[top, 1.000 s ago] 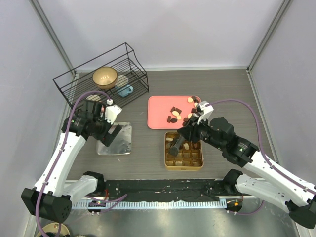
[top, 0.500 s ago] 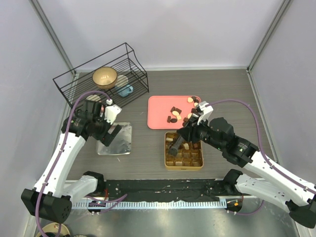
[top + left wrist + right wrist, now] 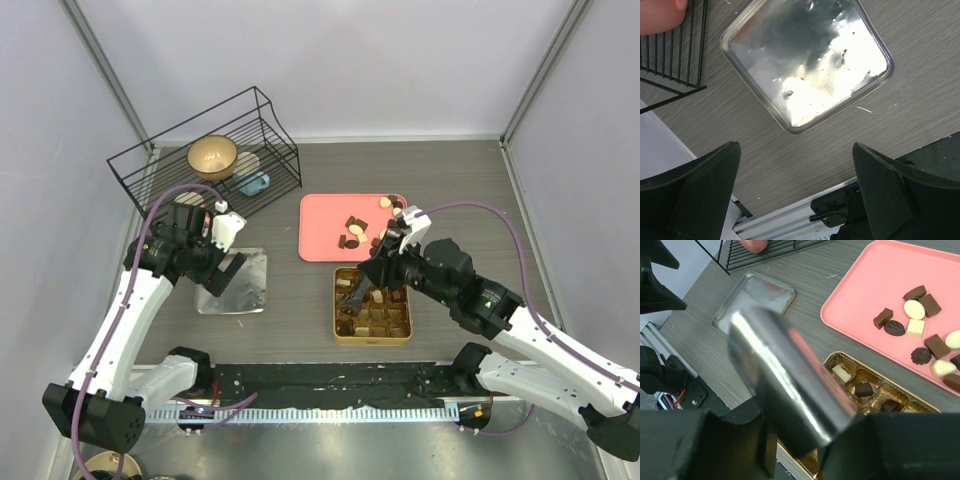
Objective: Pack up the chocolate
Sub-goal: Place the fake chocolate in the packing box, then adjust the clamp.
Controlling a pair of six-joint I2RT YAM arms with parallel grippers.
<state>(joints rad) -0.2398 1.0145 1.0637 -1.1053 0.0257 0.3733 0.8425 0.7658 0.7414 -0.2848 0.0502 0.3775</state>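
Observation:
Several small chocolate pieces (image 3: pixel 352 226) (image 3: pixel 915 320), dark brown and cream, lie on the pink tray (image 3: pixel 320 228) (image 3: pixel 875 280). More chocolate (image 3: pixel 378 316) (image 3: pixel 863 389) sits in cells of the gold gridded tin (image 3: pixel 337 306) (image 3: pixel 833 356). My right gripper (image 3: pixel 383 270) (image 3: pixel 800 416) hangs over the tin's far left part, shut on a shiny silver metal tool (image 3: pixel 356 291) (image 3: pixel 785 375) that points down toward the tin. The tool's tip is hidden in the wrist view. My left gripper (image 3: pixel 233 270) (image 3: pixel 794 150) is open and empty above the silver lid (image 3: pixel 236 284) (image 3: pixel 807 60).
A black wire rack (image 3: pixel 205 150) (image 3: pixel 770 247) at the back left holds a tan bowl (image 3: pixel 212 155) and a blue item (image 3: pixel 254 184). Grey walls enclose the table on three sides. A black strip (image 3: pixel 330 380) runs along the near edge.
The right gripper has stayed over the tin's far left cells. The left arm has stayed where it was.

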